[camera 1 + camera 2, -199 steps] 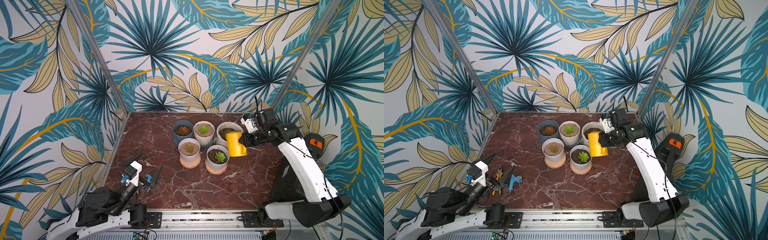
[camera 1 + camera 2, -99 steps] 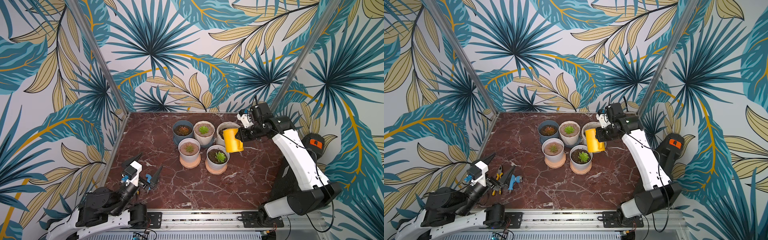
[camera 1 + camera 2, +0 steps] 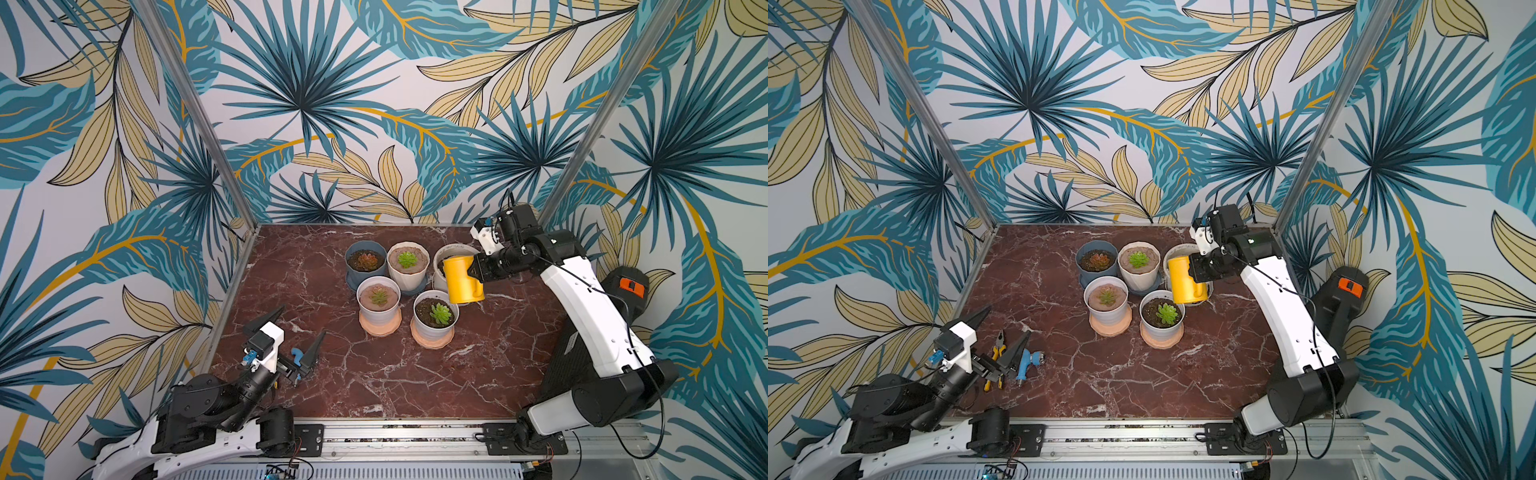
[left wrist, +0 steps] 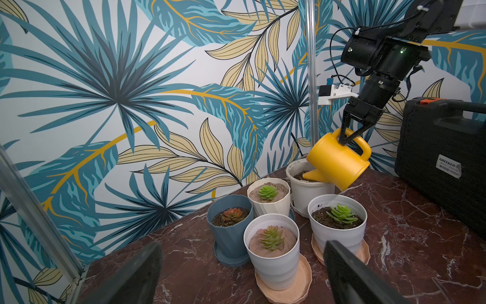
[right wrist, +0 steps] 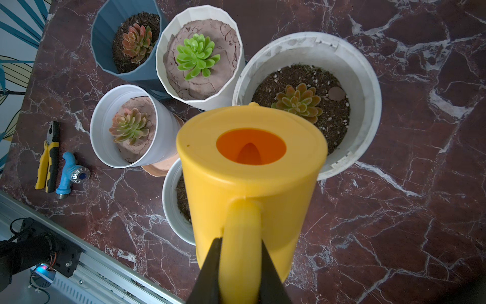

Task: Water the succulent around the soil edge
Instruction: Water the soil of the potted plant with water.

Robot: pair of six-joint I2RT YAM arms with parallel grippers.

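Marble tabletop, dark red with white veins, walled on three sides by leaf-print panels; the half in front of the large white pot lies mostly bare. Chalky-rimmed, that pot holds dark crumbly soil and a rosette succulent. A yellow plastic watering can tilts above it, spout low over the soil near the rim, handle clamped in the right gripper. Four smaller pots crowd beside it. Well apart, the left gripper is spread wide, holding nothing. Only the right wrist view shows the succulent
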